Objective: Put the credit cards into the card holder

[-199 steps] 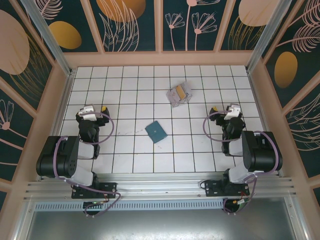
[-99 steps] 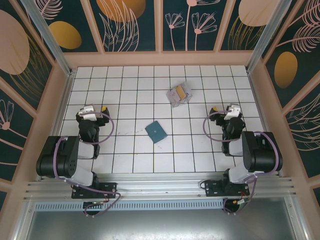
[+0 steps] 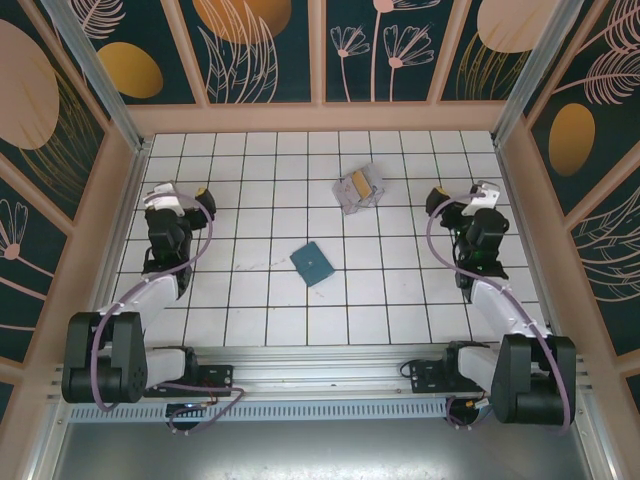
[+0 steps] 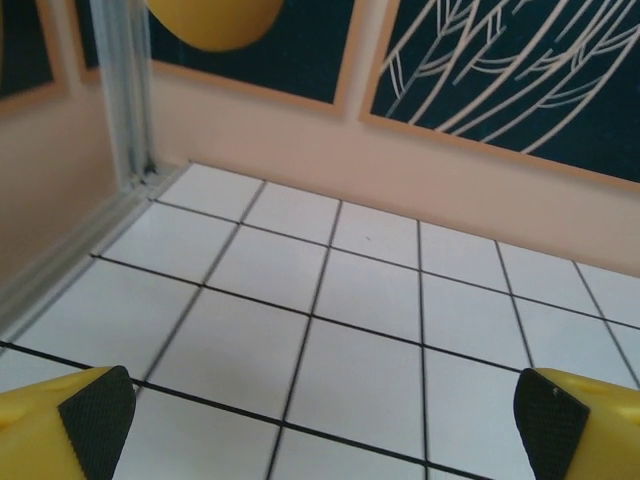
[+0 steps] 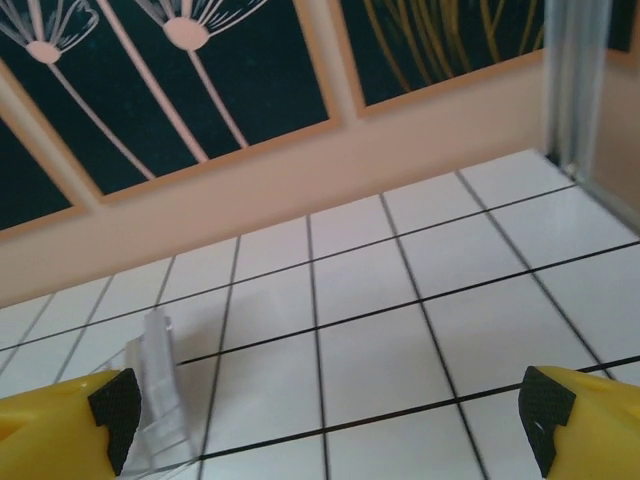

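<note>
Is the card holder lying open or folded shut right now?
Folded shut, it appears: the card holder shows one teal outer face, with no paler inner faces visible.

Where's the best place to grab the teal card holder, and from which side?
Probably straight down from above, pinching the card holder across its shorter width, on its two long edges. It lies flat on the table, turned at a slant.

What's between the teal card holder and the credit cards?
Bare white tiled table, seen in the top view, between the teal-blue rectangular card holder and the thin silvery-grey and gold credit cards.
</note>
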Robot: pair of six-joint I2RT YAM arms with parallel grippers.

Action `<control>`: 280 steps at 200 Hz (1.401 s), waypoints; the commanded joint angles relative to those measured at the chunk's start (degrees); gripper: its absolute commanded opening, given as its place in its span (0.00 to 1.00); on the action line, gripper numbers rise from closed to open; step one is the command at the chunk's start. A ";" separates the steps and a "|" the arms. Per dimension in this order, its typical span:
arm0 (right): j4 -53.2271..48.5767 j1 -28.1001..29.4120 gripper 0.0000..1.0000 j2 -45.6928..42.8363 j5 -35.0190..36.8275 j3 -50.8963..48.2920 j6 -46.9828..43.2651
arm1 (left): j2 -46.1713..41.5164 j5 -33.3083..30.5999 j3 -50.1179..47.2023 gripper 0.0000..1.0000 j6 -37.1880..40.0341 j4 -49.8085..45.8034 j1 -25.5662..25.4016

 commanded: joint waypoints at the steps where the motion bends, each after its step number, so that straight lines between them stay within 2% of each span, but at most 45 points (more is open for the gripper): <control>1: -11.88 4.33 0.99 -0.23 -6.65 4.06 3.60 | 0.25 6.19 2.71 0.99 -10.07 -9.87 0.20; 25: -19.52 15.26 0.97 2.73 -6.01 7.32 3.84 | 4.46 17.23 8.45 0.99 -13.41 -19.33 0.21; 41: -23.50 22.83 0.94 5.79 -7.27 8.82 5.30 | 4.76 22.46 8.83 0.99 -15.80 -21.64 0.16; 61: -27.85 31.63 0.91 11.06 -7.12 10.92 5.55 | 3.71 25.59 7.75 0.99 -18.02 -22.81 -0.27; 77: -30.17 38.31 0.88 15.89 -5.21 13.17 5.61 | 2.90 27.67 4.92 0.99 -21.59 -19.08 -1.59; 91: -30.98 41.65 0.84 20.47 -5.22 15.62 7.23 | 4.05 28.04 3.76 0.99 -23.97 -16.79 -4.24; 97: -31.05 42.49 0.77 22.34 -6.22 16.98 8.14 | 5.09 28.10 3.95 0.99 -24.39 -16.78 -5.50; 114: -34.28 43.97 0.63 28.46 -6.85 22.26 11.69 | 8.60 29.35 5.65 0.99 -24.84 -17.28 -8.90; 132: -37.94 45.60 0.57 33.14 -6.45 26.48 11.65 | 11.49 30.79 7.13 0.99 -24.78 -17.12 -10.70; 181: -37.19 46.17 0.51 34.64 -12.24 26.37 15.67 | 13.87 34.12 10.33 0.97 -23.66 -18.49 -13.23; 213: -38.39 45.16 0.48 39.61 -9.38 29.38 15.52 | 16.45 35.84 11.61 0.97 -23.78 -18.73 -14.56; 236: -37.46 42.16 0.48 42.04 -8.44 30.92 15.29 | 15.98 35.49 10.51 0.98 -24.63 -16.76 -14.53; 264: -36.85 38.27 0.48 44.63 -3.67 35.42 10.14 | 17.14 36.94 9.83 0.97 -26.64 -14.41 -15.19; 280: -38.31 36.19 0.48 46.33 -3.52 38.80 7.90 | 18.03 37.65 9.65 0.95 -27.14 -13.89 -15.96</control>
